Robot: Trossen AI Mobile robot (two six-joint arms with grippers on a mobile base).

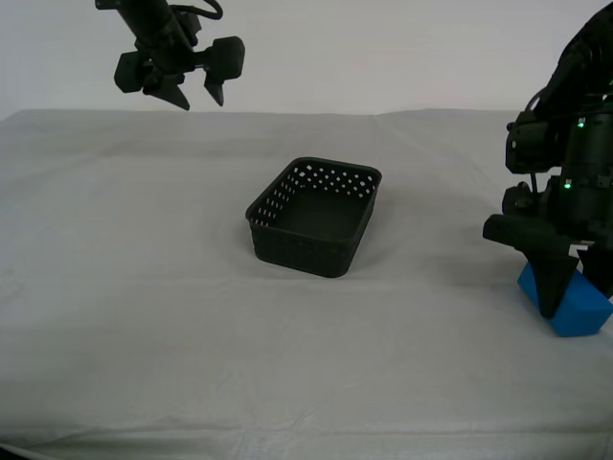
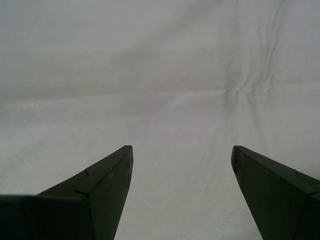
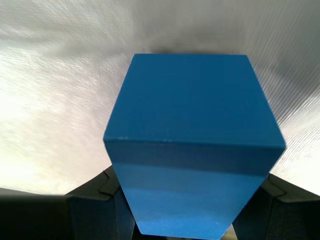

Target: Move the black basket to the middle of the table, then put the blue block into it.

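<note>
The black basket (image 1: 299, 251) stands empty near the middle of the table (image 1: 144, 287). The blue block (image 1: 581, 309) rests on the cloth at the exterior view's right edge. My first gripper (image 1: 567, 299) is down around it. In the first wrist view the block (image 3: 190, 105) fills the space between the two fingers (image 3: 92, 205), which press on its sides. My second gripper (image 1: 196, 96) hangs open and empty high over the far part of the table at the exterior view's left. In the second wrist view it (image 2: 181, 148) shows only bare cloth between its spread fingers.
The cloth has wrinkles and a fold line along the front. The first arm's dark body (image 1: 565, 144) rises at the exterior view's right edge. A pale wall lies behind the table's far edge.
</note>
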